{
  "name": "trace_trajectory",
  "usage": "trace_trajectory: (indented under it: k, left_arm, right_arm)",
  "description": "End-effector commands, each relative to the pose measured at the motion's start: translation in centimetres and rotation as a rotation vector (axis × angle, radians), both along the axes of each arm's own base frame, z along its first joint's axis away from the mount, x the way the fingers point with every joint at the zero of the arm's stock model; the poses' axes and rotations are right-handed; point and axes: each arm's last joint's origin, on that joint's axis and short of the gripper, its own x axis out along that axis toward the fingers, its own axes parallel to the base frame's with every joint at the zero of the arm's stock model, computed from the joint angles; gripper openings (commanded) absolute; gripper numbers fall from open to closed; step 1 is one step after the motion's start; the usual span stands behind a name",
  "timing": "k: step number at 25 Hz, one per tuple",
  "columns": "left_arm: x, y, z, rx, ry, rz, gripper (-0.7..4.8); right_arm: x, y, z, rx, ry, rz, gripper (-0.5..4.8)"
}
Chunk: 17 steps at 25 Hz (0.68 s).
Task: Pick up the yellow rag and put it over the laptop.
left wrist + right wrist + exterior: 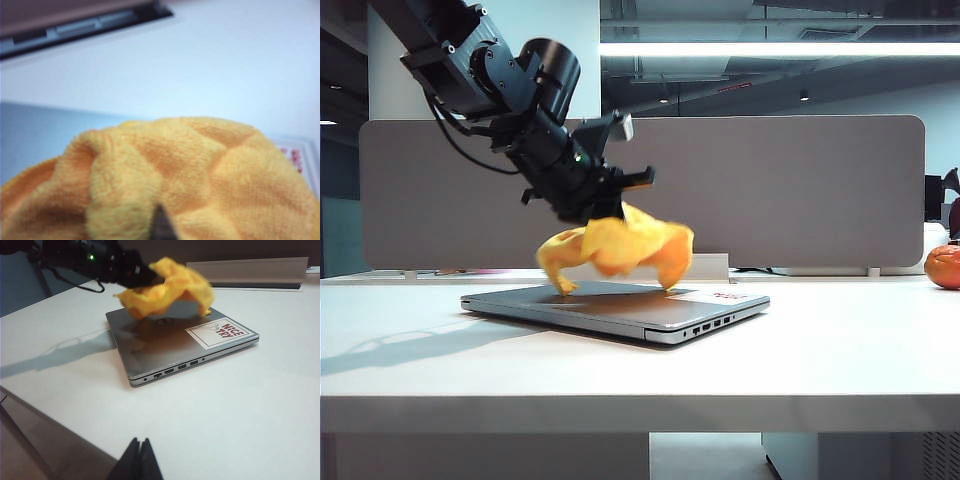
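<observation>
The yellow rag (pixel 620 245) hangs bunched from my left gripper (pixel 603 207), just above the back half of the closed silver laptop (pixel 650 310). The rag's lower corners reach down to the lid. My left gripper is starting to let go of the rag. In the left wrist view the rag (pixel 200 170) fills the foreground, with one dark fingertip (pixel 162 225) poking through its folds and the laptop lid (pixel 35 135) behind. The right wrist view shows the rag (pixel 170 282) over the laptop (pixel 165 345). My right gripper (pixel 139 441) is shut and empty, well back from the laptop.
A round orange fruit (pixel 943 266) sits at the table's far right edge. A grey divider panel (pixel 770 190) runs along the back of the table. A white sticker with red print (pixel 220 332) lies on the lid's right corner.
</observation>
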Motion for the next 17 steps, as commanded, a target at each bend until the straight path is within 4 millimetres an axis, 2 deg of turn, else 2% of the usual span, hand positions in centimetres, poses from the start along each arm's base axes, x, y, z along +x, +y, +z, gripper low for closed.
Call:
trace_trajectory:
  k: [1,3,9,12,17]
  left_arm:
    - [-0.1,0.3,-0.2,0.030,0.040,0.004,2.05]
    - [-0.1,0.7,-0.3,0.041,0.066,0.011,2.96]
    - [-0.3,0.9,-0.1,0.055,0.098,0.010,4.63]
    - [-0.7,1.0,0.5,0.055,0.103,0.006,4.79]
    - [-2.0,1.7,3.0,0.062,0.116,0.007,4.79]
  right_arm:
    - [0.0,0.0,-0.1,0.000,-0.006,-0.002,-0.06]
    - [0.0,0.0,-0.1,0.000,-0.007,-0.001,-0.06]
    - [0.0,0.0,-0.1,0.000,-0.007,-0.001,-0.06]
    - [0.0,0.0,-0.1,0.000,-0.007,-0.002,-0.06]
    - [0.1,0.0,-0.1,-0.002,-0.006,-0.016,-0.06]
